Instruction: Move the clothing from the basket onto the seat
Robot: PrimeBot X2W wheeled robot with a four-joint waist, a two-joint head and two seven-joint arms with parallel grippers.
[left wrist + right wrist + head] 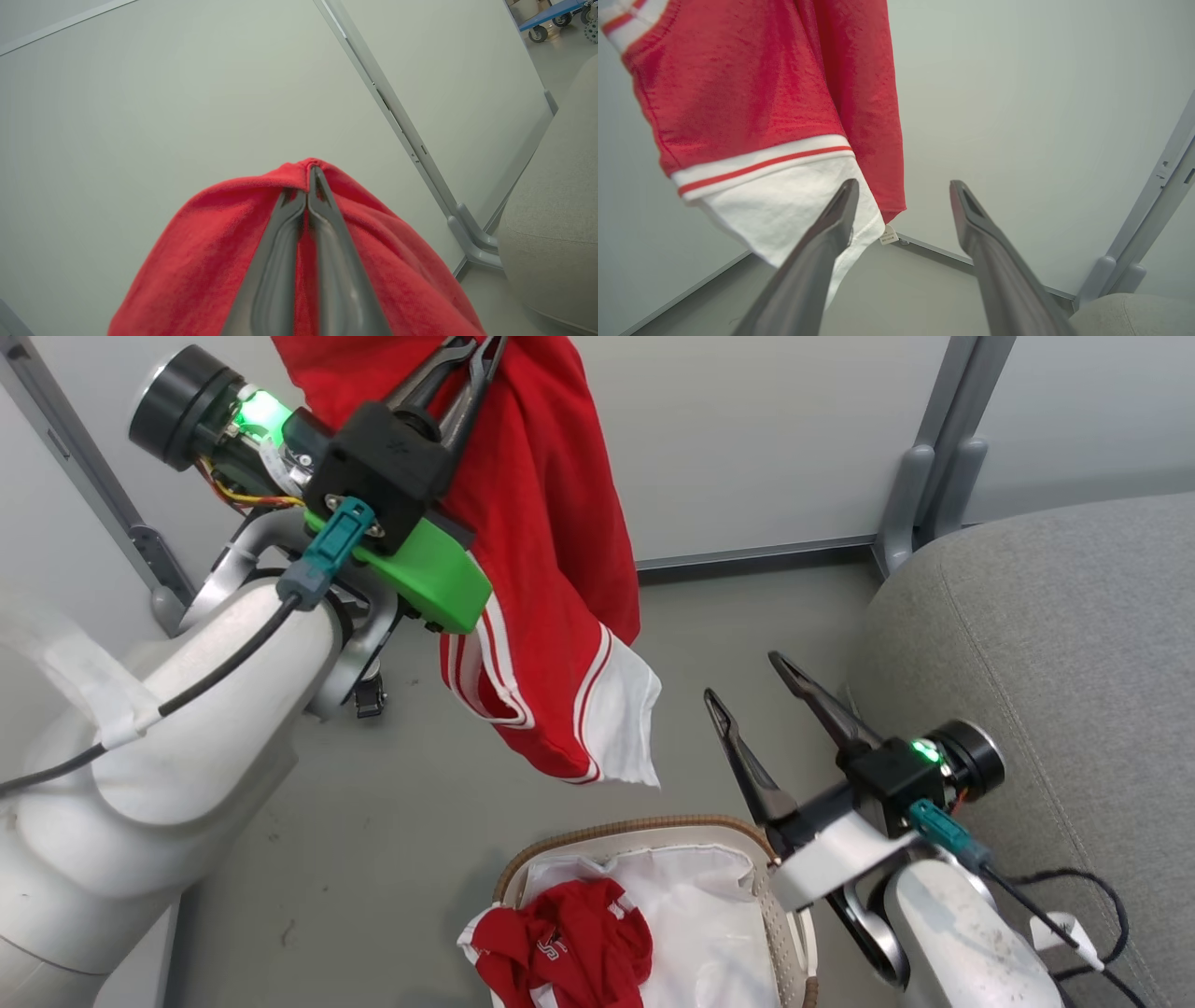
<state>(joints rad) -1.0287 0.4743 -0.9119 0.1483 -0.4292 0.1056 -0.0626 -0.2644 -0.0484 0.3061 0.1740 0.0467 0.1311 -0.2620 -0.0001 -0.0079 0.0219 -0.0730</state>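
Your left jaws are pinching shut on a fold of one red garment (551, 523) and holding it high on the left. The two dark fingers (275, 261) are pressing together, with red cloth bunching around their tips. The garment is hanging freely over the floor (373, 821), its white-trimmed hem dangling clear of the basket (644, 823) and well apart from the seat (1055, 644) on the right. Your right jaws are standing wide open and gripping nothing, hovering by the basket's right rim, between the basket and the seat. A second red garment (560, 947) is lying crumpled in the left part of the basket, resting on the white liner (709, 915).
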